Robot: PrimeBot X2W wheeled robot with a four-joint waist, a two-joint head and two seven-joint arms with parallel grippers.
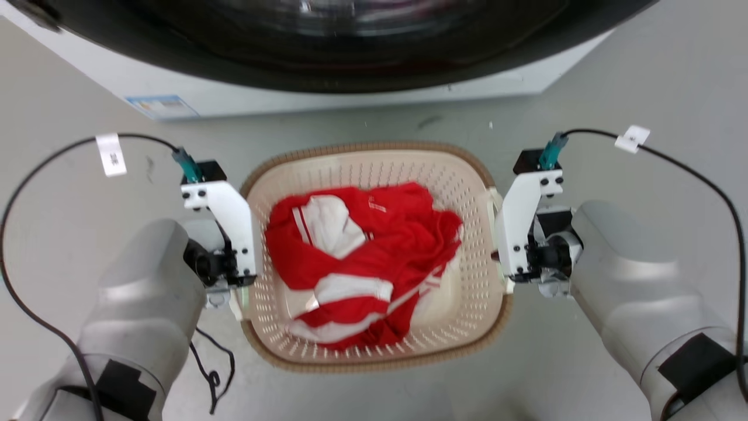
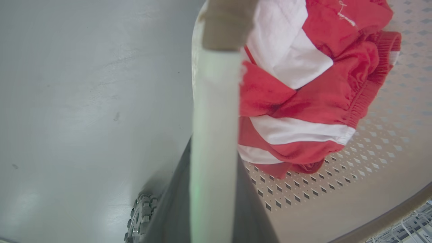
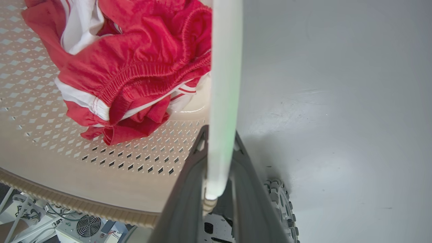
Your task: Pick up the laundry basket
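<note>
A pale grey smooth floor [image 1: 643,76] takes up most of the head view. At twelve o'clock stands a white box-shaped washing machine [image 1: 327,99] with a large round dark glass door [image 1: 350,47]. The cream-white perforated plastic laundry basket [image 1: 374,169], rounded-rectangular with a brown woven-look rim [image 1: 374,146], sits at the centre of that view, just below the machine and between the two pale grey forearms. The forearms come up from seven o'clock [image 1: 140,292] and five o'clock [image 1: 631,292]. A crumpled red and white striped cloth garment [image 1: 374,245] fills the middle of the basket. It rests on the holed bottom and leans toward the nine o'clock wall. White metal wrist brackets stand at the basket's nine o'clock [image 1: 219,216] and three o'clock [image 1: 523,222], each right against the rim. In the left wrist view the left gripper [image 2: 214,155] has its two dark fingers pressed close on either side of the white left handle [image 2: 216,101], so the jaws stand narrow and clamp it. The right gripper [image 3: 219,135] grips the white right handle [image 3: 224,67] between narrow jaws the same way. A dark toothed wheel shows beside each gripper, at seven o'clock [image 2: 138,216] and at five o'clock [image 3: 281,206]. Thin black cables [image 1: 35,169] loop out from teal plugs [image 1: 187,164] on the brackets, each carrying a small white paper tag [image 1: 110,153].
</note>
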